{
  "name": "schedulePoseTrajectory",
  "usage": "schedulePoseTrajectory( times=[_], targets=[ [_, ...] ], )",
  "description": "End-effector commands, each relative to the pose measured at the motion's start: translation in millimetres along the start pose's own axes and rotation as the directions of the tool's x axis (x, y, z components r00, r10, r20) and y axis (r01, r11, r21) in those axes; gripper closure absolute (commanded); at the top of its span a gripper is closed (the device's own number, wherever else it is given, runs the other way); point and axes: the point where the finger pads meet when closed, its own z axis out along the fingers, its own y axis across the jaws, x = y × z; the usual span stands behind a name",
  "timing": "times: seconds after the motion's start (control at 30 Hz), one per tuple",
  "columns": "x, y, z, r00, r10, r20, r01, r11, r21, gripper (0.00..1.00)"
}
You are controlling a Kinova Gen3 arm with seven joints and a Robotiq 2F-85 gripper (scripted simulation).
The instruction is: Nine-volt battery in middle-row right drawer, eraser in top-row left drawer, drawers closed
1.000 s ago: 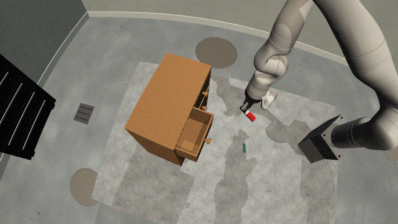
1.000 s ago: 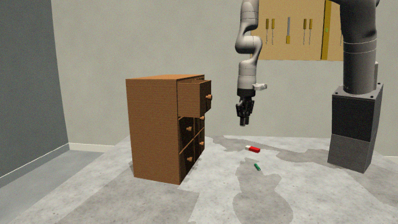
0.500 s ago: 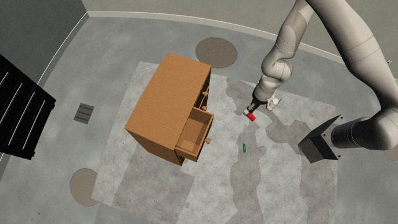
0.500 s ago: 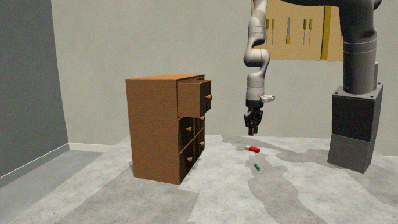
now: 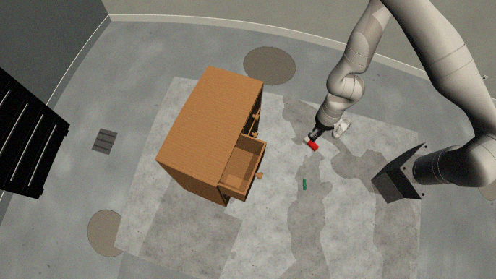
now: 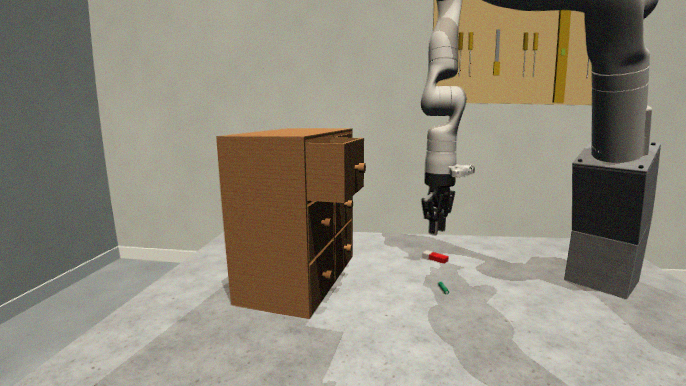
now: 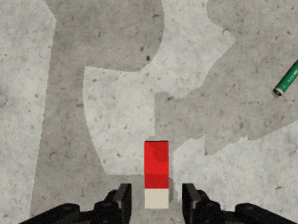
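The eraser (image 5: 313, 145) (image 6: 438, 257) (image 7: 156, 165), a red block with a white end, lies flat on the floor right of the chest. My gripper (image 5: 313, 137) (image 6: 434, 230) (image 7: 156, 196) is open and empty. It points straight down a short way above the eraser, with its fingers on either side of the white end in the wrist view. The wooden chest (image 5: 210, 119) (image 6: 260, 215) stands upright. Its top-row left drawer (image 5: 240, 166) (image 6: 330, 170) is pulled out about halfway and looks empty. The other drawers are pushed in. I see no nine-volt battery.
A small green cylinder (image 5: 304, 184) (image 6: 443, 287) (image 7: 286, 79) lies on the floor a little nearer than the eraser. The arm's grey pedestal (image 5: 395, 181) (image 6: 610, 225) stands at the right. A black rack (image 5: 25, 144) is far left.
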Motion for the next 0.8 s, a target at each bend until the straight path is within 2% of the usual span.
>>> schedulePoseTrajectory(
  times=[0.0,0.53,0.77],
  targets=[
    [-0.5,-0.1,-0.5,1.000,0.000,0.001,0.000,1.000,0.000,0.62],
    [-0.6,-0.1,6.4,1.000,0.000,0.001,0.000,1.000,0.000,0.62],
    [-0.8,-0.1,22.5,1.000,0.000,0.001,0.000,1.000,0.000,0.62]
  ],
)
